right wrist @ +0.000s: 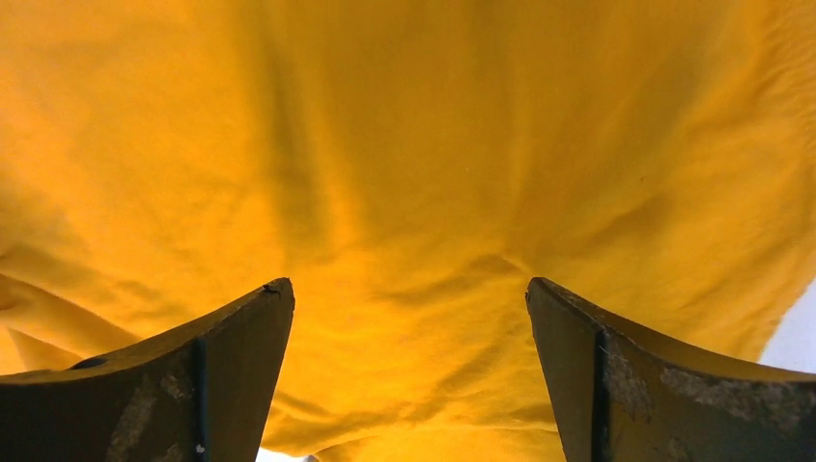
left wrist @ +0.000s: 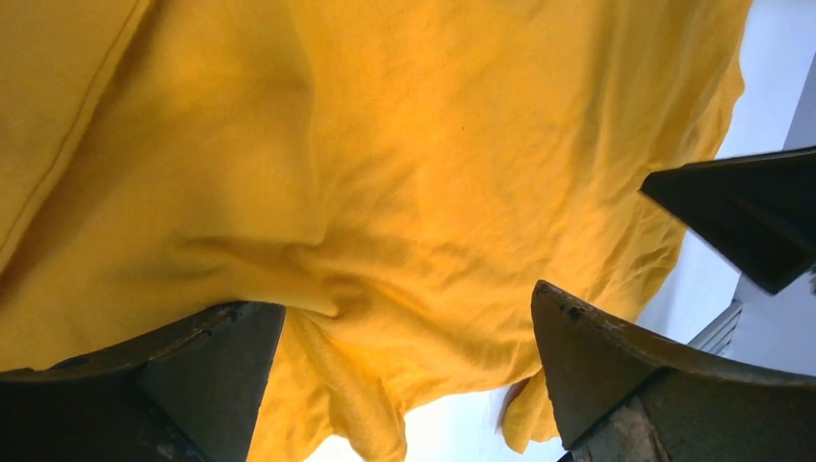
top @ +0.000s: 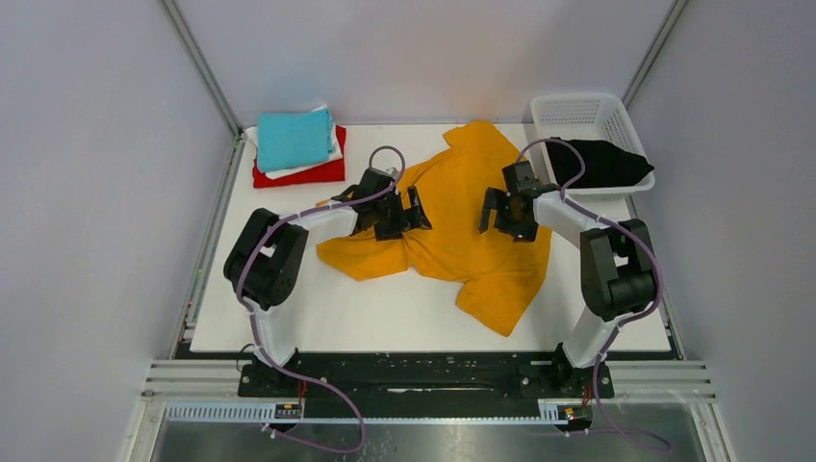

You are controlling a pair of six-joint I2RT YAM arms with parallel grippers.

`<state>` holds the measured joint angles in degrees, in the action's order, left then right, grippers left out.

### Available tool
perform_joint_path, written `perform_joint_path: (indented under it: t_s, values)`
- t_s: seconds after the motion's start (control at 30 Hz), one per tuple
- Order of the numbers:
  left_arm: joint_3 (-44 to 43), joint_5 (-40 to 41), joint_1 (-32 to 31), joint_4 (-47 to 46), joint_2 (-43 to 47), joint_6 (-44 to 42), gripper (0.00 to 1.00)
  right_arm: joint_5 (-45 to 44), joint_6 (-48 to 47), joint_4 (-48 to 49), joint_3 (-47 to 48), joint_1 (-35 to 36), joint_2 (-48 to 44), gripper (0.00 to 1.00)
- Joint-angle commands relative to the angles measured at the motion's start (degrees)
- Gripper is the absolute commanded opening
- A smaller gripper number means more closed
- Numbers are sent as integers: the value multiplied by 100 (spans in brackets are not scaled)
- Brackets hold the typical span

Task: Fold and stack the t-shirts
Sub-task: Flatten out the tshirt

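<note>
Five t-shirts are in view. One orange-yellow t-shirt (top: 462, 250) lies unfolded and rumpled in the middle of the table (top: 385, 308), with one sleeve toward the far edge, the other toward the near right and its hem toward the left. Three more sit folded in a single stack at the far left corner: a teal t-shirt (top: 292, 138) on top, a white t-shirt (top: 285, 173) showing only at its edges under it, and a red t-shirt (top: 322, 174) at the bottom. The fifth, a black t-shirt (top: 601, 162), lies bunched in the one white mesh basket (top: 577, 108) at the far right corner.

Two arms reach in, both over the orange-yellow cloth. The left claw (top: 409, 217) is above the shirt's left part with its fingers spread wide, pinching nothing. The right claw (top: 497, 217) is above the right part, also spread wide and empty. Both wrist views show wrinkled yellow fabric between the parted fingers. Whether the fingertips touch the cloth cannot be told.
</note>
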<state>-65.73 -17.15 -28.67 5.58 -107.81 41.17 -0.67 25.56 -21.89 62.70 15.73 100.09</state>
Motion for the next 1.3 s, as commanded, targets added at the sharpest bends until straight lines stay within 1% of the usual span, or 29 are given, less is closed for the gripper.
perform_joint_path:
  t_s: [0.0, 0.13, 0.27, 0.33, 0.4, 0.5, 0.57, 0.63, 0.67, 0.7, 0.73, 0.77, 0.83, 0.9, 0.93, 1.0, 1.17, 1.27]
  values:
    - [-5, 357, -7, 323, 791, -336, 99, -226, -455, -317, 408, 36, -451, 99]
    - [1157, 1361, -7, 604, 2151, -280, 99, -95, -340, 167, -543, 36, -1365, 99]
    - [2541, 2298, 12, 1036, 3384, 246, 99, 227, -54, 525, -1548, 34, -2305, 100]
    - [3044, 2764, 87, 1353, 3928, 578, 99, 284, 143, 705, -1987, 40, -2755, 100]
    - [3430, 3022, 281, 1441, 4384, 761, 99, 350, 318, 794, -2310, 36, -3146, 99]
    - [3739, 2940, 625, 1242, 4666, 910, 99, 606, 605, 975, -2801, 43, -3654, 99]
    - [3812, 2864, 669, 1002, 4580, 994, 98, 642, 729, 911, -3039, 43, -3943, 98]
    - [3747, 2806, 676, 846, 4274, 1020, 94, 505, 778, 595, -3175, 106, -4134, 97]
    - [3674, 2775, 681, 805, 4085, 1005, 91, 412, 806, 454, -3247, 197, -4234, 96]
    - [3537, 2757, 673, 795, 3783, 1000, 86, 304, 826, 347, -3317, 319, -4328, 96]
    - [3431, 2711, 675, 771, 3563, 986, 79, 171, 864, 232, -3381, 473, -4411, 96]
    - [3315, 2631, 674, 740, 3349, 966, 70, 104, 893, 124, -3431, 628, -4477, 96]
    - [3148, 2438, 675, 674, 2999, 927, 45, -218, 989, -112, -3510, 900, -4573, 94]
    - [3060, 2377, 670, 640, 2850, 888, 19, -455, 1070, -387, -3551, 1152, -4638, 93]
    - [3066, 2400, 669, 636, 2864, 866, 2, -543, 1114, -518, -3551, 1297, -4673, 93]
    - [3110, 2529, 669, 712, 3080, 822, 0, -777, 1259, -854, -3513, 1629, -4698, 90]
    - [3280, 2899, 667, 1288, 3969, 810, 0, -1278, 2139, -1747, -3288, 2585, -4374, 81]
    - [3385, 2899, 666, 1543, 4434, 801, 0, -1316, 2320, -1790, -3272, 2975, -4076, 76]
